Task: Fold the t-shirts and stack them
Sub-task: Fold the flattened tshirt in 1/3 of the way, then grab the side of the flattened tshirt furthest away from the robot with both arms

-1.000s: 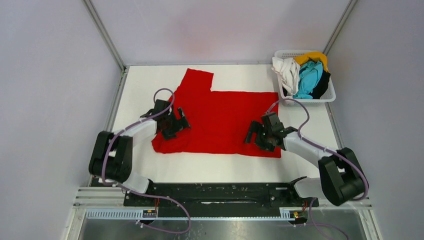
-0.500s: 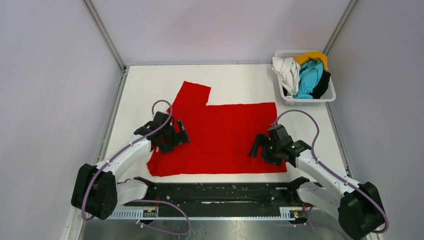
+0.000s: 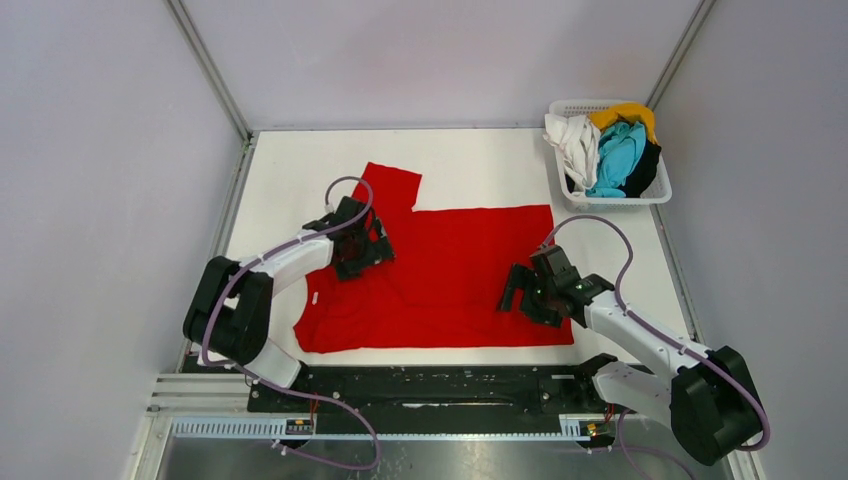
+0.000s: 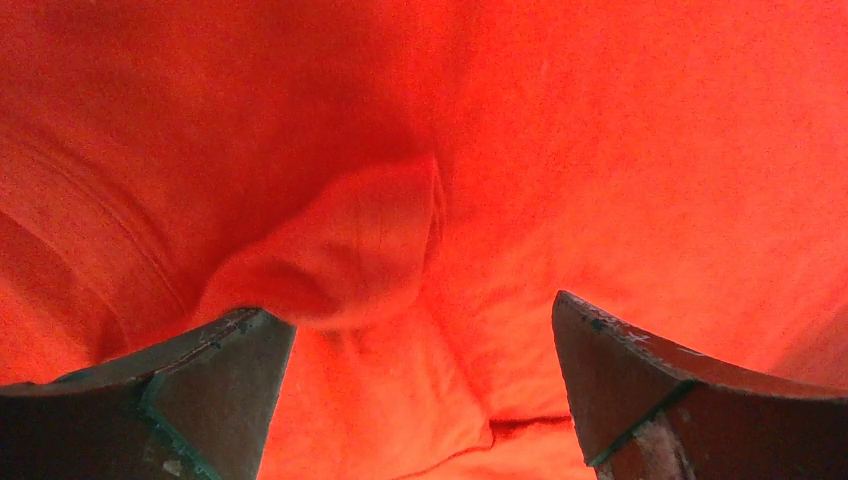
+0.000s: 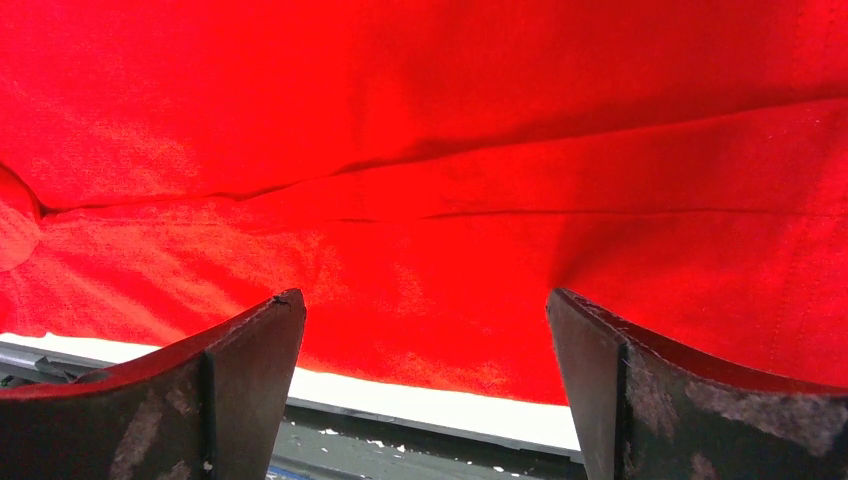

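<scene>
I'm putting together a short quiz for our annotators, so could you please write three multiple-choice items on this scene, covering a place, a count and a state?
1. Where does the white plastic lattice basket stand?
A. at the white table's far right corner
B. at its near left corner
C. in its middle

2. How many colours of crumpled cloth shirts lie in the basket?
A. two
B. four
C. six

3. How is the left gripper?
A. shut on cloth
B. fingers open over the large bright red cloth t-shirt
C. open over the basket

Answers:
1. A: the top view shows it at the far right edge.
2. B: white, yellow, turquoise and black show.
3. B: the left wrist view shows a wide gap between the fingers, with red cloth beneath.
</scene>
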Motion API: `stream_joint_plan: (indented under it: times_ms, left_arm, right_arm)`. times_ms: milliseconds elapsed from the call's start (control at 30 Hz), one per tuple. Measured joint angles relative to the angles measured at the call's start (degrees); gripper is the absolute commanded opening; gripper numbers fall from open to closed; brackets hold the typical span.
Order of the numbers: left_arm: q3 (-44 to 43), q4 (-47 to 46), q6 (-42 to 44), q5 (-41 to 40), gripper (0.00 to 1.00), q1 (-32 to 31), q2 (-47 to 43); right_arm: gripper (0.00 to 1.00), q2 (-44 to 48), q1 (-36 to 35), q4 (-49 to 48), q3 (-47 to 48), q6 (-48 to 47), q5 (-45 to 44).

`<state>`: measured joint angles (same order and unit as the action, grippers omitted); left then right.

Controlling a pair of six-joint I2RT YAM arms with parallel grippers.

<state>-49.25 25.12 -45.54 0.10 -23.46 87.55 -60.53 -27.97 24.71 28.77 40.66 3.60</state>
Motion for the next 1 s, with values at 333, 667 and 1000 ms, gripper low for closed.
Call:
stream_joint_plan:
  times_ms: [333,667,1000]
  left_arm:
    - [-14.7,0.5,0.0,-7.2,0.99,12.2,7.6]
    - [-23.1,2.2,2.1,-1.6,0.99,16.9,12.8]
    - [-68.1,0.6,10.8,10.4,0.99,16.5,41.2]
  right_arm:
    - [0.99,-0.5,-0.1,0.4,1.6,-1.2,-5.2]
    - [0.99,-1.0,0.0,2.5,6.4,-2.4,-10.0]
    - [1.0,-3.1,2.5,2.1,11.2,-4.5,-11.5]
